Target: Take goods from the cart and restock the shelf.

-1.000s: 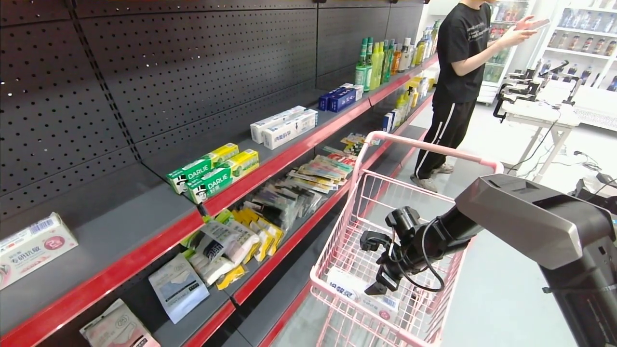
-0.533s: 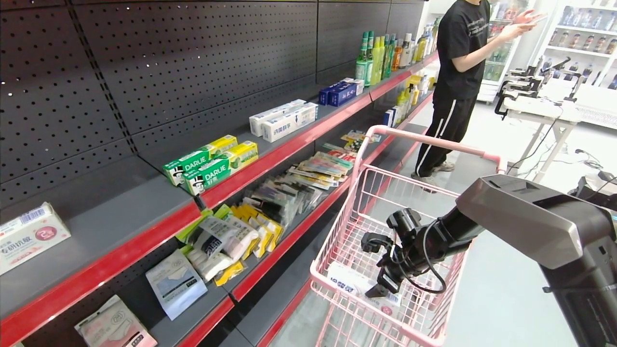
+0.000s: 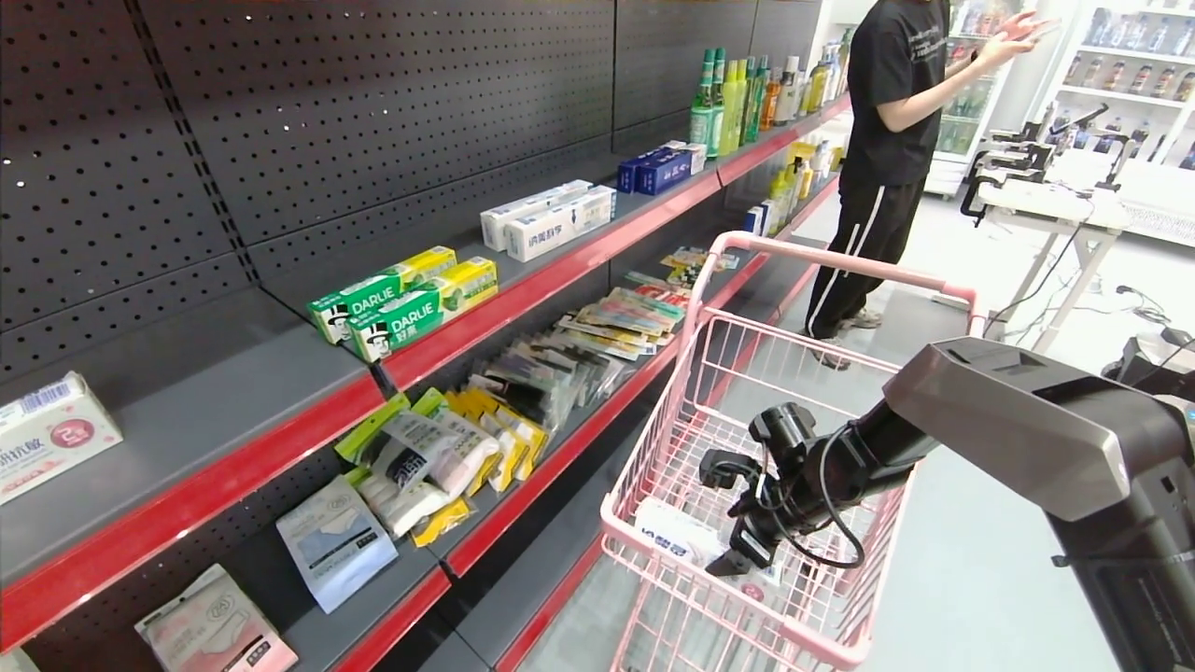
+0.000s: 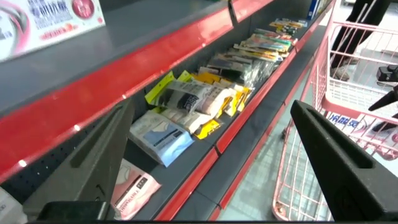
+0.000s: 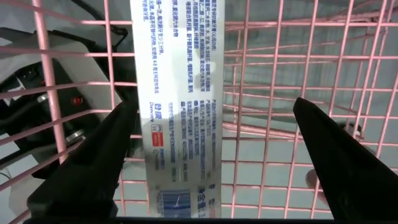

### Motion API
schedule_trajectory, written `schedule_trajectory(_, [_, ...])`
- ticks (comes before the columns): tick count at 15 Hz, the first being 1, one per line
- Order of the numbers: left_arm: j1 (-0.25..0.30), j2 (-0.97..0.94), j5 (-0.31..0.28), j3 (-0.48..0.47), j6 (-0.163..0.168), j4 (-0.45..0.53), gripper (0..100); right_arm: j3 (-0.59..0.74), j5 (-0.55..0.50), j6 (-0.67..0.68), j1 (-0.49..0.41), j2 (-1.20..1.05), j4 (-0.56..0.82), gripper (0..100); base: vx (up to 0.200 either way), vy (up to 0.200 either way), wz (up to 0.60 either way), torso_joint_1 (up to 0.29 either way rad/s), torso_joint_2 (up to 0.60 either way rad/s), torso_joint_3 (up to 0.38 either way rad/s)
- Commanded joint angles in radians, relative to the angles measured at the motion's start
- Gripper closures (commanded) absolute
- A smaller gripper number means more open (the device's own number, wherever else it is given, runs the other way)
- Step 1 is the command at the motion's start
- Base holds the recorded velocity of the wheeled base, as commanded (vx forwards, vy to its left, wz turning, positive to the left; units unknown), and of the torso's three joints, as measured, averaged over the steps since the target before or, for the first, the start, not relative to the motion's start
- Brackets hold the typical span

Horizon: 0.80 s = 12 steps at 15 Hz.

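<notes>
The right gripper hangs inside the cart, jaws spread wide and holding nothing. It sits directly over a long white toothpaste box lying flat on the cart's wire floor, near the corner closest to the robot on the shelf side. In the right wrist view the box is off-centre between the jaws, close to one finger and well apart from the other. Judged risks:

- Closing from here may shove or twist the box rather than clamp it squarely.
- The fingertips may catch in the floor mesh.
- A long box lifted by one end may tip and strike the cart's side wall.
- The cart may roll if pushed.

The left gripper is likewise open and empty, and hangs before the lower shelf, facing a row of pouches. On the upper shelf a white box lies at the near end and green toothpaste boxes lie by the red front edge, with bare deck between them. The cart's shelf-side wall stands between the box and that deck.
</notes>
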Motion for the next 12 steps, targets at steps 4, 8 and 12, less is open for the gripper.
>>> schedule_trajectory(4, [0.0,0.0,0.002,0.0,0.0,0.0,0,-0.005,0.001,-0.001,0.003,-0.003,-0.002,0,0.0,0.0,0.0,-0.086,0.23,0.128])
schedule_trajectory(8, [0.0,0.0,0.005,0.0,0.0,0.0,0,-0.003,0.002,-0.002,0.004,-0.003,-0.002,0,0.0,0.0,0.0,-0.005,0.01,0.007])
schedule_trajectory(12, [0.0,0.0,0.008,0.0,0.009,0.0,0,-0.002,0.01,-0.004,0.007,-0.003,-0.002,0,0.0,0.0,0.0,0.0,0.0,0.0])
